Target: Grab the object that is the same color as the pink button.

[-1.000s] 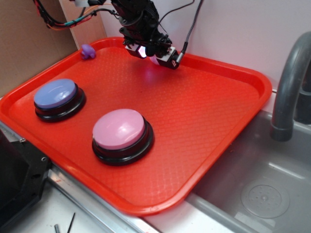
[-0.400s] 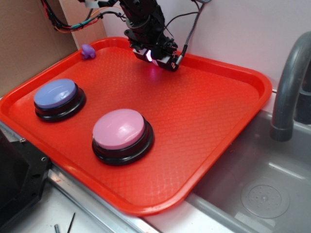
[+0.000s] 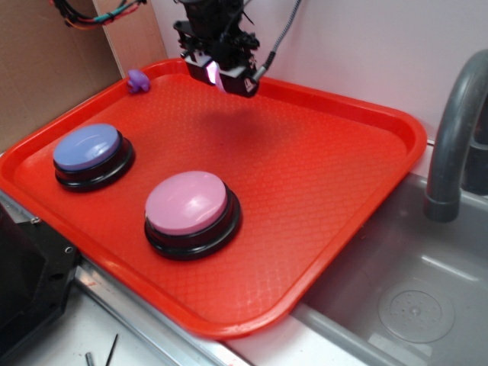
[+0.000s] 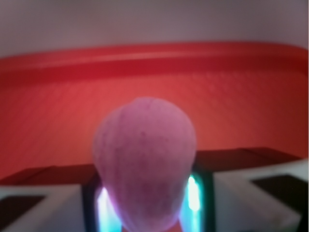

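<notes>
1. far left of the exterior view, we see the blue-lavender button (image 3: pixel 87 148) sitting on the red tray (image 3: pixel 328 175), near its left edge.
2. just behind it, up by the tray's back left corner, there's the tiny purple figure (image 3: pixel 138 80), resting by the rim.
3. moving right, we have the pink button (image 3: pixel 187 202) on its black base, toward the tray's front, well apart from the arm.
4. up at the back, the gripper (image 3: pixel 219 74) hangs above the tray with a dark shadow on the tray surface beneath it, so it's lifted clear.
5. between its fingers we catch a sliver of the pink ball (image 3: pixel 217 75); in the wrist view the pink ball (image 4: pixel 145 162) fills the middle, blurred and close, squeezed between the two pads with glowing lights on either side. the jaws are closed down to the ball's width, gripping it.
6. far right, off the tray, we see the grey faucet (image 3: pixel 454 130) over the sink (image 3: pixel 396 297).
</notes>
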`<state>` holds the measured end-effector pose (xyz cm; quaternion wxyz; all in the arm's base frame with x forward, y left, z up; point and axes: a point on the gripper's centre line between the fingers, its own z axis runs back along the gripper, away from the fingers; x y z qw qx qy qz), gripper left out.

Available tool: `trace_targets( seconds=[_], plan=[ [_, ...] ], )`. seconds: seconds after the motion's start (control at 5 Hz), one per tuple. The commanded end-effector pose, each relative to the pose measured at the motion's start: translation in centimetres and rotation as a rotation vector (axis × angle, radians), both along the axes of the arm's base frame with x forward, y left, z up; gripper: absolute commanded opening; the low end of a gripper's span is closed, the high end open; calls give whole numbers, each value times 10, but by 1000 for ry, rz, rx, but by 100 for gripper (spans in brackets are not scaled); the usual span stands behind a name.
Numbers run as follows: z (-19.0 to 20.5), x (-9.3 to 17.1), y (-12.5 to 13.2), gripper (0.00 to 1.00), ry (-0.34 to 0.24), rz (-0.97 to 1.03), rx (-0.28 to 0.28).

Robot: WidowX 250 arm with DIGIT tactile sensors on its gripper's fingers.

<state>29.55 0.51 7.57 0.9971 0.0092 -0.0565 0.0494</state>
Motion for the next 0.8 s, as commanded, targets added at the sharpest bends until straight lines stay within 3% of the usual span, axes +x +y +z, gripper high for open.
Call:
trace_targets(
  seconds=[0.0,0.4,0.6],
  plan=[
    [93,-64,-27,0,36,-154,-101],
    [118,-121,-25,0,-12,-15,-49],
    [118,-121,-24,0,20,-35,-12]
  ],
)
